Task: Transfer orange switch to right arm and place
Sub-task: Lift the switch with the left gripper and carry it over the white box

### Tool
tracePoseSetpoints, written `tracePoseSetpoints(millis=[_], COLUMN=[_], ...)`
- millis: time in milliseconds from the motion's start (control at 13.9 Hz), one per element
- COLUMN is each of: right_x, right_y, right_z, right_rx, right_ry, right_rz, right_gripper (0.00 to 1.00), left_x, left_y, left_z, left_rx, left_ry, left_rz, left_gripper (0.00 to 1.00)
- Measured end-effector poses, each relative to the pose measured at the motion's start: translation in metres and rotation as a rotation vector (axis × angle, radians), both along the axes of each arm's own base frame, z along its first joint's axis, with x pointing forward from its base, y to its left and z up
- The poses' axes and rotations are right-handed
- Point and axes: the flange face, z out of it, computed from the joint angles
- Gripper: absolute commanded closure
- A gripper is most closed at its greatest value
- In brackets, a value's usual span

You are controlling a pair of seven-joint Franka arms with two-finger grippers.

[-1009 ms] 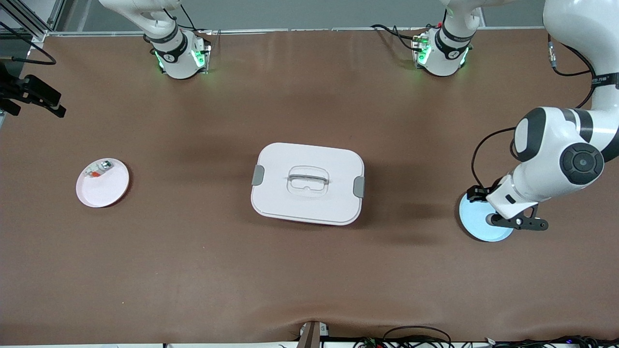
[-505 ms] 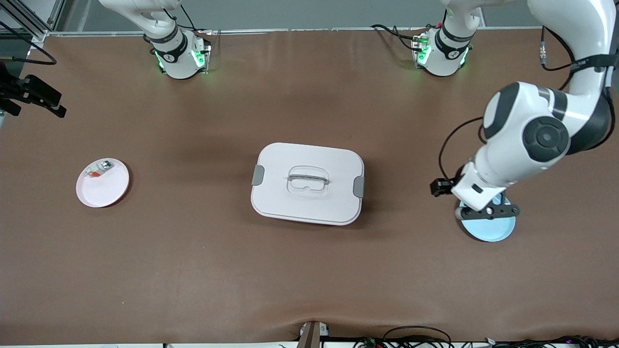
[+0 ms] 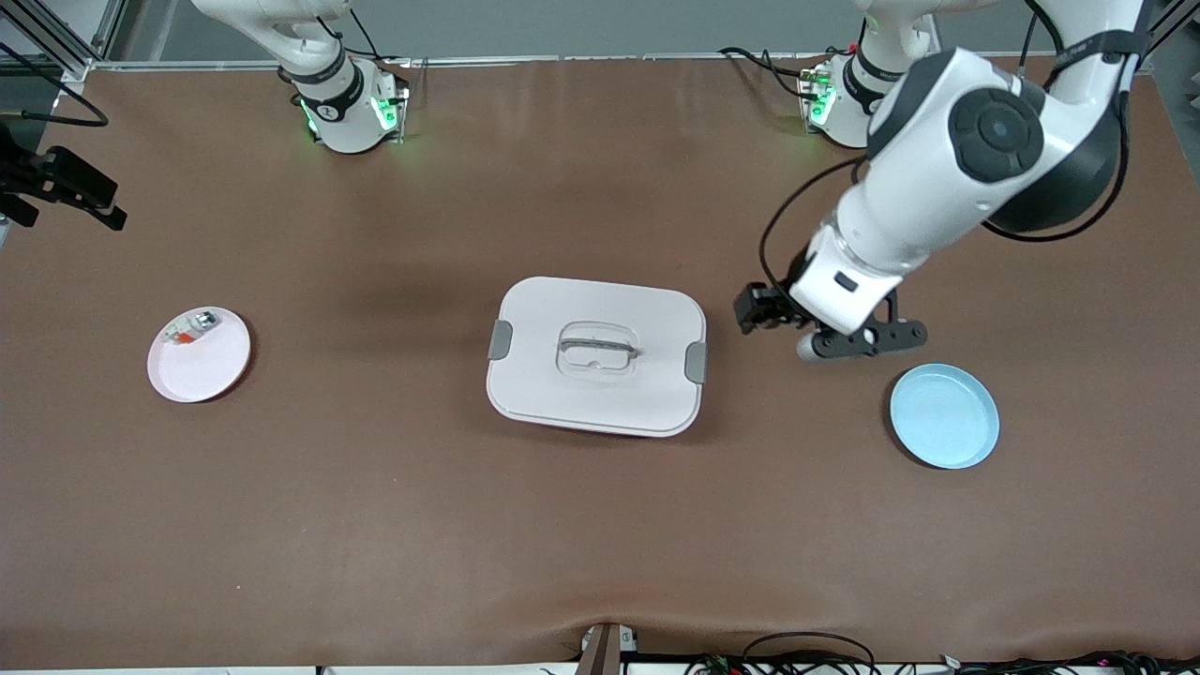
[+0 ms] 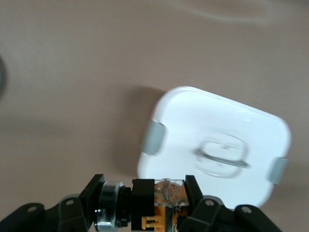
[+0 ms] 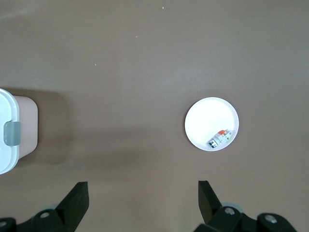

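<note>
Left gripper (image 3: 764, 309) has lifted off the blue plate (image 3: 944, 416) and swung toward the box (image 3: 596, 355), now over bare counter (image 3: 600, 525) at the box's 3 o'clock. It is clamped on the switch (image 4: 159, 204), carried centerward, likely for handoff. Right gripper (image 5: 142, 198) waits up high, jaws spread, above the counter near the white plate (image 5: 212, 123).

Left pincer (image 4: 145, 212) clamped, airborne; right pincer (image 5: 142, 193) spread, waiting.
</note>
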Motion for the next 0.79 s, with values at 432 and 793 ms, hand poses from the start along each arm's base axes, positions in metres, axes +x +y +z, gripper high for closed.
tracePoseSetpoints(millis=[432,793], right_x=[0.004,0.003], right_y=[0.018,0.025], right_z=[0.006,0.018], right_rx=[-0.001,0.000], right_ry=[-0.046,-0.073], right_rz=[0.034,0.047], right_gripper=[0.00,0.00], left_x=[-0.060,-0.088], left_y=[-0.084,-0.114], left_z=[0.048,0.069], left_rx=[-0.099,-0.196], left_ry=[0.047,0.134], left_rz=[0.123,0.171], left_gripper=[0.54,0.54])
